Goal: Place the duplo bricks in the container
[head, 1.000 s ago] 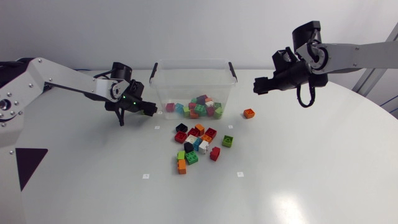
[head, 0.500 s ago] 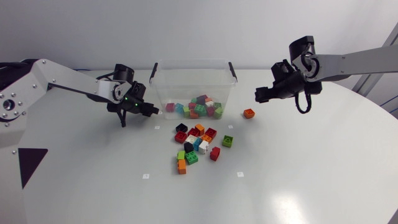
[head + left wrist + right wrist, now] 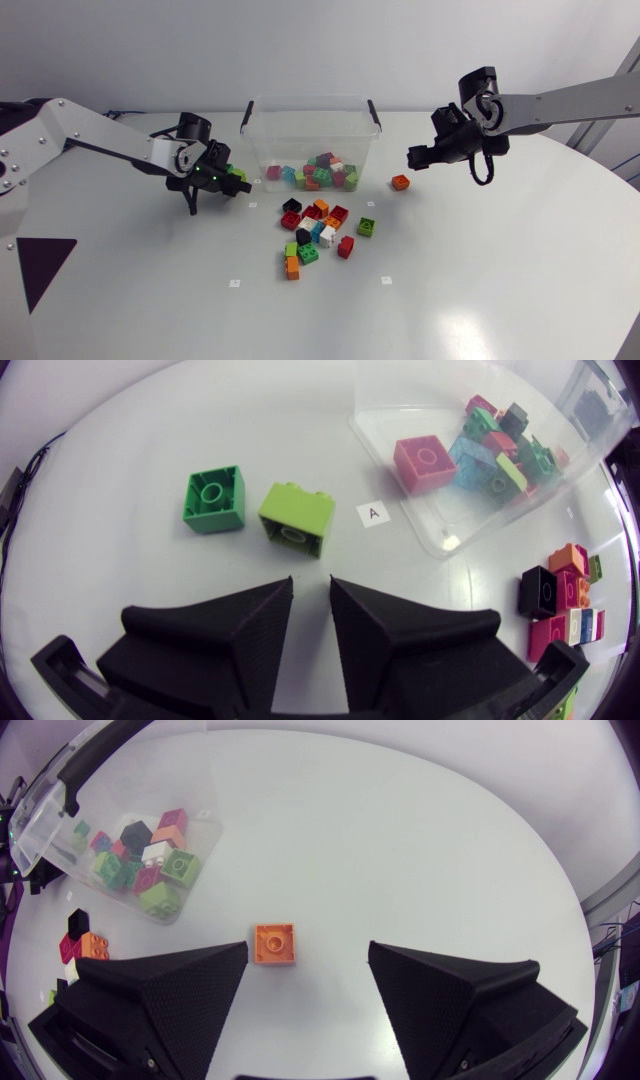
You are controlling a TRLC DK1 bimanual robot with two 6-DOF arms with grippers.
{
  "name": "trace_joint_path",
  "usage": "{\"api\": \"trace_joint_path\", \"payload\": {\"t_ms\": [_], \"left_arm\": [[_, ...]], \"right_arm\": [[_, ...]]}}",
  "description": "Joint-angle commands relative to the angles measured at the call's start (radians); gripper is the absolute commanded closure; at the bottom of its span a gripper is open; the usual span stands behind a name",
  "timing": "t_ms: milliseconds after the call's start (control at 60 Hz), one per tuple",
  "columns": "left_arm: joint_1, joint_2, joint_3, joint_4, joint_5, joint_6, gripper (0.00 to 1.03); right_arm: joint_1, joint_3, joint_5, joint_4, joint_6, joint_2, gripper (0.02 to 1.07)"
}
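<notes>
The clear container [image 3: 312, 115] stands at the back middle with several coloured duplo bricks [image 3: 318, 172] inside. A loose pile of bricks [image 3: 318, 230] lies in front of it. My left gripper [image 3: 233, 182] sits low, left of the container, slightly open with nothing in it. In the left wrist view a green brick [image 3: 212, 499] and a lime brick [image 3: 296, 518] lie just ahead of that gripper [image 3: 311, 595]. My right gripper [image 3: 415, 157] hangs open right of the container. An orange brick [image 3: 274, 944] lies on the table just ahead of the gap in that gripper [image 3: 307, 952].
The orange brick [image 3: 400, 181] lies alone beside the container's right wall. A small white label [image 3: 372, 512] is stuck on the table by the container's corner [image 3: 440, 540]. A lone green brick [image 3: 366, 227] sits right of the pile.
My left gripper has nearly shut and come down a little. My right gripper has come down closer to the orange brick, still open.
</notes>
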State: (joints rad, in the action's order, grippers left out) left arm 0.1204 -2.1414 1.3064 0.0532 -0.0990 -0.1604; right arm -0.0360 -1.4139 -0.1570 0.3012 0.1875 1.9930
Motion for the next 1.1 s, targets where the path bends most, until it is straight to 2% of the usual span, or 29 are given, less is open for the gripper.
{"api": "trace_joint_path", "payload": {"t_ms": [0, 67, 217, 317, 733, 1083], "left_arm": [[-0.015, 0.048, -0.053, -0.019, 0.001, -0.018, 0.75], [-0.021, 0.061, -0.055, -0.033, 0.001, -0.028, 0.71], [-0.022, 0.031, -0.012, -0.039, -0.011, -0.064, 0.26], [-0.024, 0.005, 0.017, -0.038, -0.047, -0.088, 0.17], [-0.056, -0.051, 0.076, -0.046, -0.154, -0.212, 0.17], [-0.071, -0.095, 0.103, -0.058, -0.225, -0.266, 0.17]], "right_arm": [[0.005, -0.008, -0.006, -0.017, 0.013, 0.023, 0.20], [0.004, -0.003, -0.006, -0.022, 0.012, 0.023, 0.20], [-0.001, 0.001, -0.006, -0.022, 0.012, 0.024, 0.20], [-0.002, 0.010, -0.004, -0.025, 0.013, 0.020, 0.20], [0.015, 0.026, -0.006, -0.037, 0.027, 0.021, 0.20], [0.015, 0.024, -0.006, -0.050, 0.027, 0.041, 0.20]]}}
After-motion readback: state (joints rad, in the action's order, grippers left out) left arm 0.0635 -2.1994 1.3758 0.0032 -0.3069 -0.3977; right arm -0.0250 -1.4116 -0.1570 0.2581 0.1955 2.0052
